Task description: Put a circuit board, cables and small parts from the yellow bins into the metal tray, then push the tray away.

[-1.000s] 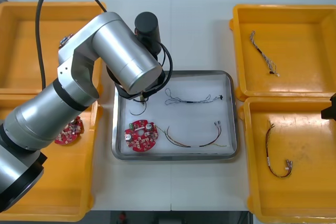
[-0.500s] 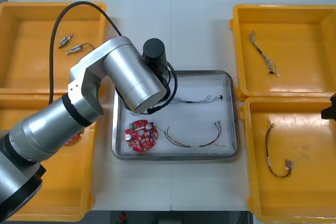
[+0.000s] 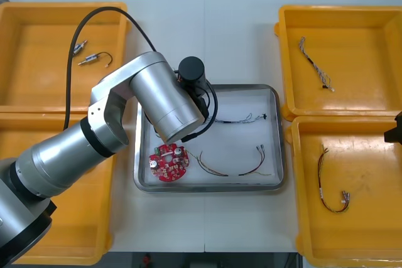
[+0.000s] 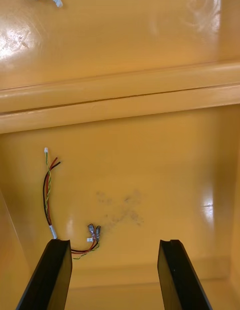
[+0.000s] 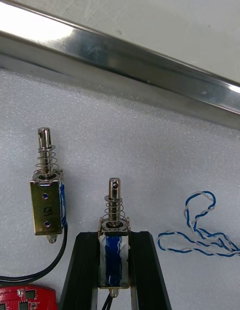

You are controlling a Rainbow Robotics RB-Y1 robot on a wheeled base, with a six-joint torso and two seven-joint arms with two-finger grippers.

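Upper-left bin (image 3: 63, 5): sits in the upper left of the front view and holds two small metal parts (image 3: 88, 54), lying close together.
Lower-left bin (image 3: 63, 243): sits in the lower left and is partly covered by the left arm.
Left arm (image 3: 113, 130): reaches from the lower left corner toward the centre, and its wrist is over the tray's upper left corner.
Left gripper (image 5: 114, 237): the fingers are closed narrowly on a held part (image 5: 114, 260). This small metal piece has a blue wrap, and its spring and pin stick out past the fingertips. Whether it touches the white lining cannot be told.
Second part (image 5: 46, 200): lies on the lining just beside the held one, apart from it and parallel to it, with a black wire (image 5: 45, 270) curling from its end.
Tray (image 3: 279, 142): sits at the centre of the front view, white inside, and its shiny rim (image 5: 125, 65) runs beyond the held part.
Circuit board (image 3: 168, 162): round and red, in the tray's lower left.
Blue and white cable (image 3: 242, 119): lies across the tray's upper half.
Red and yellow cable (image 3: 232, 167): lies in the tray's lower right.
Upper-right bin (image 3: 339, 10): holds one thin cable (image 3: 314, 64).
Lower-right bin (image 3: 352, 252): holds a spare cable (image 3: 330, 186) of red and yellow.
Right gripper (image 4: 114, 245): the fingers stand wide apart and hold nothing. It is over the lower-right bin, with the spare cable near one finger.
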